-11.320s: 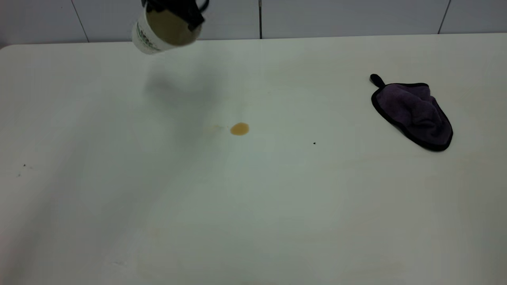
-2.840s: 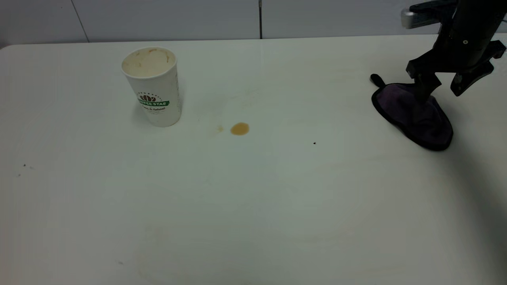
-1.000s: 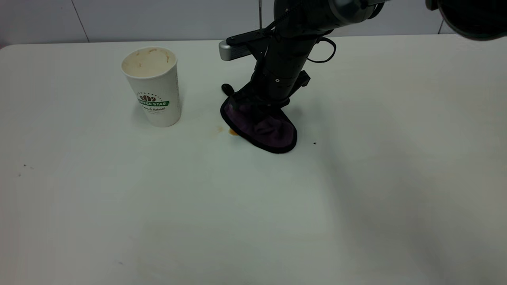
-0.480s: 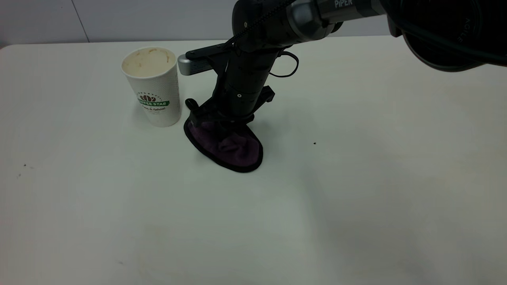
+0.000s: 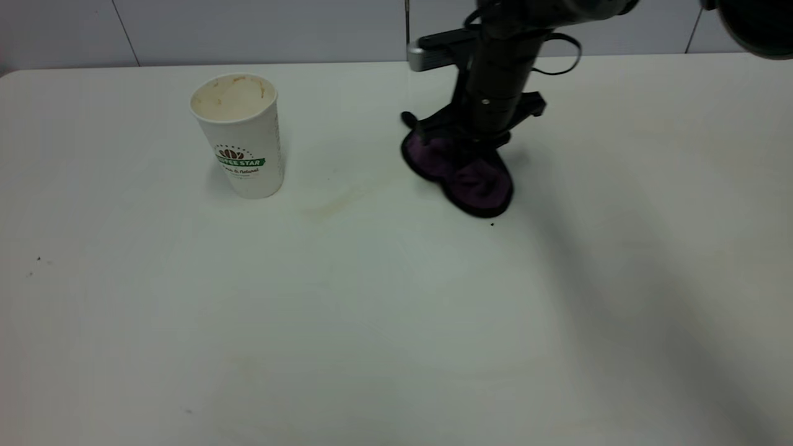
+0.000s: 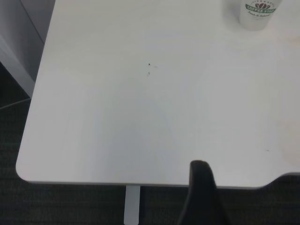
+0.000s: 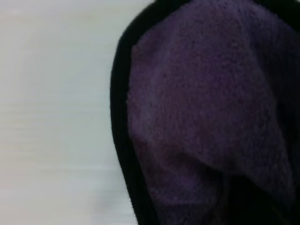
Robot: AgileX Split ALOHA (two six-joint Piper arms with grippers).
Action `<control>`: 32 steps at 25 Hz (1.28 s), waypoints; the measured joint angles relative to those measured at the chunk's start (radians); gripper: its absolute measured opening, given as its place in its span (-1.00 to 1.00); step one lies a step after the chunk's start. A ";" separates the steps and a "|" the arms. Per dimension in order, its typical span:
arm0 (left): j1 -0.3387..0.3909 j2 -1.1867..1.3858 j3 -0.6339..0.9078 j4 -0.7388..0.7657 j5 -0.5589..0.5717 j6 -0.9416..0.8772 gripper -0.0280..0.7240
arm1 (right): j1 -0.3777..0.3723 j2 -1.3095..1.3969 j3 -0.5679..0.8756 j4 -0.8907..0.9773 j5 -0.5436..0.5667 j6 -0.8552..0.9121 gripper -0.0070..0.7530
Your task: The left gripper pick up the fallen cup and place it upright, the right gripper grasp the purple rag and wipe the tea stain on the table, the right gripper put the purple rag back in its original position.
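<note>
Cup (image 5: pixel 238 136) stands upright on the table (image 5: pixel 396 322), well left of the rag (image 5: pixel 461 170); open mouth up, brown-stained cream inside, green logo facing the exterior camera. In the left wrist view the cup (image 6: pixel 259 11) shows only as its lower part at the frame edge, far across the table (image 6: pixel 140 117); a dark finger (image 6: pixel 202 194) of the left gripper pokes into frame over the table's near edge. Only that one finger shows, so cannot tell whether the left pincer is open or closed. The left arm does not show in the exterior view.

Between cup and rag: faint brownish smear (image 5: pixel 337 201) on the table, pale and streaky, no solid amber blot. It lies closer to the cup than to the rag, apart from both.

Rag is bunched in the right gripper, right of the cup, with its black loop tab (image 5: pixel 407 118) pointing to the cup side. Right gripper (image 5: pixel 461 139) comes down steeply from above onto the rag's far part, fingers buried in the cloth and closed on it, moving it across the table. Grey bar (image 5: pixel 433 57) sticks out from the wrist toward the cup side.

Tiny black speck (image 5: pixel 492 224) just beside the rag's near tip, not touching.

Right wrist view: rag (image 7: pixel 206 117) fills most of frame, purple fuzz with black edging, bare table (image 7: pixel 56 117) beside it.
</note>
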State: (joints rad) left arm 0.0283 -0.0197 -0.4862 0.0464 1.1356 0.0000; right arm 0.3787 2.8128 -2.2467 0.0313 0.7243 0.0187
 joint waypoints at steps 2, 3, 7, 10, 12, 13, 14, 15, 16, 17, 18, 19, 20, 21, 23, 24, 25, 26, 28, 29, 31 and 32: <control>0.000 0.000 0.000 0.000 0.000 -0.005 0.57 | -0.051 -0.003 0.000 -0.002 0.045 -0.005 -0.77; 0.000 0.000 0.000 0.000 0.000 -0.005 0.57 | -0.078 -0.004 -0.001 -0.002 0.068 -0.007 -0.77; 0.000 0.000 0.000 0.000 0.000 -0.005 0.57 | -0.176 -0.006 -0.003 0.004 0.141 -0.009 -0.77; 0.000 0.000 0.000 0.000 0.000 -0.005 0.57 | -0.241 -0.007 -0.006 0.023 0.181 -0.019 -0.77; 0.000 0.000 0.000 0.000 0.000 -0.005 0.57 | -0.275 -0.007 -0.007 0.028 0.201 -0.028 -0.77; 0.000 0.000 0.000 0.000 0.000 -0.005 0.57 | -0.286 -0.008 -0.007 0.028 0.212 -0.029 -0.77; 0.000 0.000 0.000 0.000 0.000 -0.005 0.57 | -0.297 -0.008 -0.007 0.028 0.221 -0.032 -0.77; 0.000 0.000 0.000 0.000 0.000 -0.005 0.57 | -0.304 -0.008 -0.007 0.028 0.228 -0.032 -0.77; 0.000 0.000 0.000 0.000 0.000 -0.005 0.57 | -0.309 -0.008 -0.007 0.027 0.234 -0.033 -0.76; 0.000 0.000 0.000 0.000 0.000 -0.005 0.57 | -0.312 -0.010 -0.007 0.027 0.238 -0.033 -0.73; 0.000 0.000 0.000 0.000 0.000 -0.005 0.57 | -0.312 -0.012 -0.007 0.024 0.241 -0.033 -0.68; 0.000 0.000 0.000 0.000 0.000 -0.005 0.57 | -0.312 -0.014 -0.007 0.021 0.246 -0.038 -0.59; 0.000 0.000 0.000 0.000 0.000 -0.005 0.57 | -0.312 -0.017 -0.007 0.016 0.256 -0.040 -0.45; 0.000 0.000 0.000 0.000 0.000 -0.005 0.57 | -0.313 -0.024 -0.007 0.008 0.274 -0.045 -0.30; 0.000 0.000 0.000 0.000 0.000 -0.005 0.57 | -0.315 -0.038 -0.008 -0.004 0.336 -0.061 0.16; 0.000 0.000 0.000 0.000 0.000 -0.005 0.57 | -0.316 -0.050 -0.014 -0.010 0.376 -0.075 0.38; 0.000 0.000 0.000 0.000 0.000 -0.005 0.57 | -0.316 -0.066 -0.026 -0.016 0.419 -0.093 0.62; 0.000 0.000 0.000 0.000 0.000 -0.005 0.57 | -0.316 -0.080 -0.040 -0.023 0.448 -0.108 0.77; 0.000 0.000 0.000 0.000 0.000 -0.005 0.57 | -0.318 -0.124 -0.073 -0.026 0.476 -0.124 0.89; 0.000 0.000 0.000 0.000 0.000 -0.005 0.57 | -0.318 -0.153 -0.078 -0.026 0.477 -0.126 0.92; 0.000 0.000 0.000 0.000 0.000 -0.005 0.57 | -0.318 -0.211 -0.083 -0.023 0.484 -0.125 0.93; 0.000 0.000 0.000 0.000 0.000 -0.005 0.57 | -0.314 -0.245 -0.084 -0.021 0.489 -0.125 0.94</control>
State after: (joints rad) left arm 0.0283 -0.0197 -0.4862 0.0464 1.1356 -0.0054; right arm 0.0646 2.5682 -2.3308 0.0105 1.2131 -0.1064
